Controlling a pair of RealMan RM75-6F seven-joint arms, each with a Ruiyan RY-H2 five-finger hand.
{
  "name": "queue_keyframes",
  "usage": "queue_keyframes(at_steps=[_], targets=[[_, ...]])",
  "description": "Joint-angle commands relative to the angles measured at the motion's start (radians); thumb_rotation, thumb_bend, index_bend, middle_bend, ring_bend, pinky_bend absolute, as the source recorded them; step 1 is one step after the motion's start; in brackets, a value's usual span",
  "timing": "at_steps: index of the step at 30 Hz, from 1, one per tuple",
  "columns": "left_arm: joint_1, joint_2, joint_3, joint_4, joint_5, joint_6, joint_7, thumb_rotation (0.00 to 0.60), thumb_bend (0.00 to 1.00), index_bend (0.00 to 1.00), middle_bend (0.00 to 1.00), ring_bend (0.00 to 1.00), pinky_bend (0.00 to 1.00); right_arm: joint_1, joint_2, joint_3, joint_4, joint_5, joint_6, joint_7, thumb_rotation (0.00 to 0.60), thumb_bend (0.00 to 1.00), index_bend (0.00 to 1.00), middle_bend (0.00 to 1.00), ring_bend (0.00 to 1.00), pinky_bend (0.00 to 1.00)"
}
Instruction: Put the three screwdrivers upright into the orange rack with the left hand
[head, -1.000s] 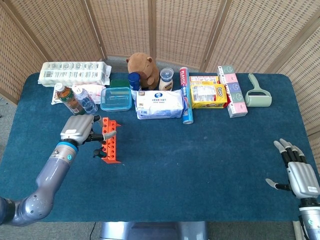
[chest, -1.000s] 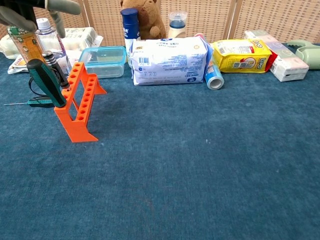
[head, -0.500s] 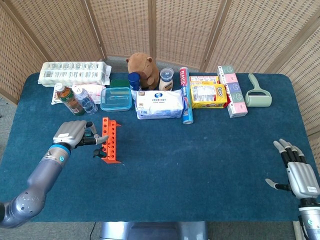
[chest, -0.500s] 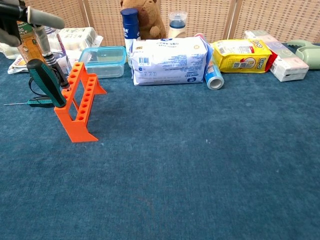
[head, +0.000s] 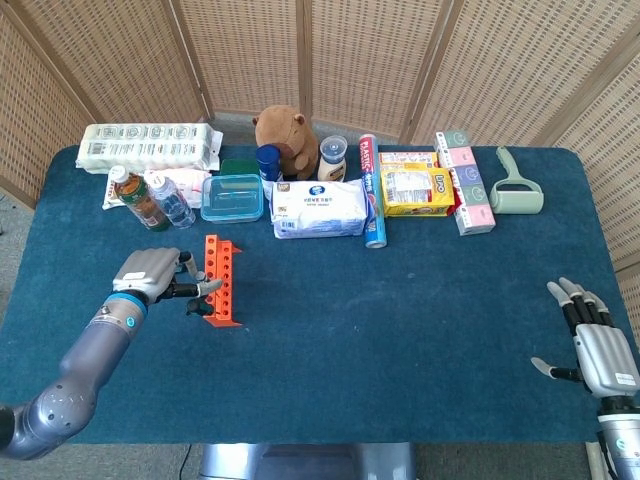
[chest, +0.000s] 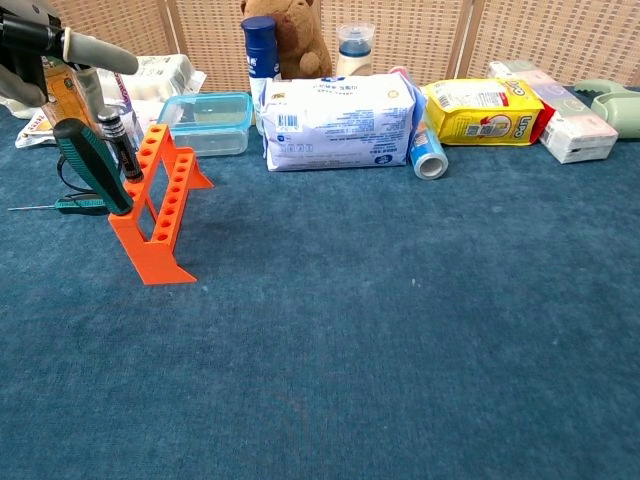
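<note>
The orange rack (chest: 160, 206) stands at the left of the table, also seen in the head view (head: 221, 281). A screwdriver with a fat green-and-black handle (chest: 91, 164) leans tilted in the rack's near end. A slim black screwdriver (chest: 118, 148) stands upright in a hole just behind it. The third screwdriver (chest: 70, 205), thin-shafted, lies flat on the cloth left of the rack. My left hand (head: 150, 272) hovers beside the rack's left side, its fingers (chest: 98, 54) stretched over the black screwdriver and holding nothing. My right hand (head: 598, 350) hovers open at the table's near right edge.
Bottles (head: 140, 197) and a clear box (chest: 208, 121) stand just behind the rack. A white wipes pack (chest: 338, 120), a blue can (chest: 429, 153), a yellow bag (chest: 482, 109) and boxes (head: 470, 190) line the back of the blue cloth.
My left hand moved toward me and lower, up to the black screwdriver, which now stands by itself in the rack. The right hand stayed still.
</note>
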Motion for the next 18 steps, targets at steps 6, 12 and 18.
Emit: queue_keyframes(at_steps=[6, 12, 18], targets=[[0.0, 0.04, -0.017, -0.019, 0.013, -0.009, -0.032, 0.0, 0.0, 0.37, 1.0, 1.0, 1.0, 0.0, 0.001, 0.001, 0.001, 0.001, 0.0, 0.006, 0.6, 0.02, 0.0, 0.03, 0.01, 0.01], [0.029, 0.088, -0.028, -0.026, 0.061, -0.027, -0.078, 0.0, 0.0, 0.37, 1.0, 1.0, 1.0, 0.0, 0.001, 0.0, 0.001, 0.0, -0.001, 0.006, 0.6, 0.02, 0.0, 0.03, 0.01, 0.01], [0.117, 0.105, -0.022, -0.006, 0.244, -0.024, -0.146, 0.0, 0.0, 0.36, 0.66, 0.76, 0.95, -0.001, 0.001, 0.0, -0.001, 0.0, 0.0, 0.003, 0.6, 0.02, 0.0, 0.03, 0.01, 0.01]])
